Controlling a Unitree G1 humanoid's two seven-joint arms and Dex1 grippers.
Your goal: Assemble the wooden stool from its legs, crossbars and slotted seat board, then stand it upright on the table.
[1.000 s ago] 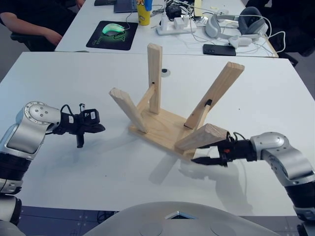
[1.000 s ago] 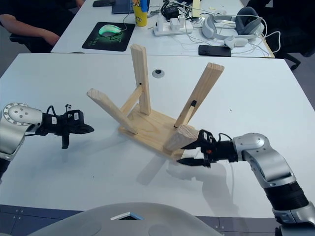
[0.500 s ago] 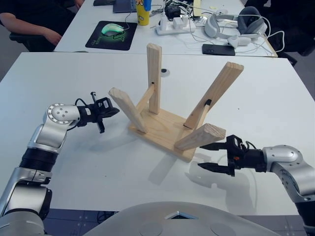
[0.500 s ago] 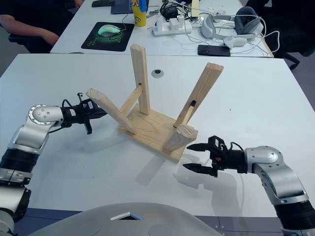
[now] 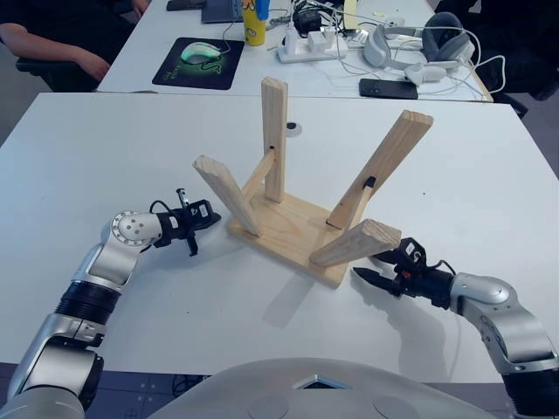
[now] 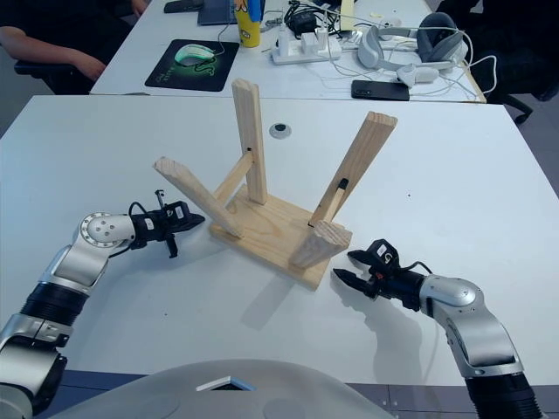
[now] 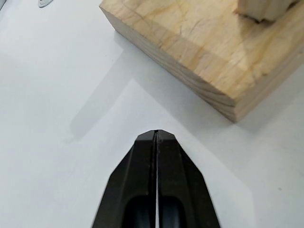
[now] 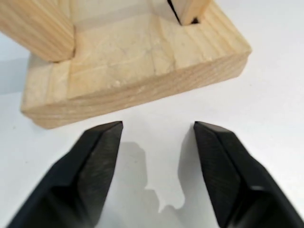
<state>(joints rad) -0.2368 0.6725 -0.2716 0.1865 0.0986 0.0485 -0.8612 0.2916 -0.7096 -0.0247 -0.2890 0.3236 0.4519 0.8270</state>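
1. Wooden stool looks pretty much put together already. Four legs are plugged into the slotted seat board, and a crossbar bridges the pair nearer the left jaws. The pair nearer the right jaws seems to have one too, but it's mostly hidden, so I can't swear to it.
2. Whole thing sits upside down right between the two sets of jaws. The seat board is flat on the white surface and the legs splay upward.
3. Left jaws are pressed fully together with nothing in them. The tips sit low over the surface, just short of the board's corner and not touching it.
4. Right jaws are about half open and empty, pointing at the board's opposite edge. They're just below the overhanging leg, with a small gap to the wood.
5. My read: assembly is done or near enough, and what's left is the flip. Nothing has a hold on the wood yet, so getting a grip and turning it onto its feet is the job that's left.
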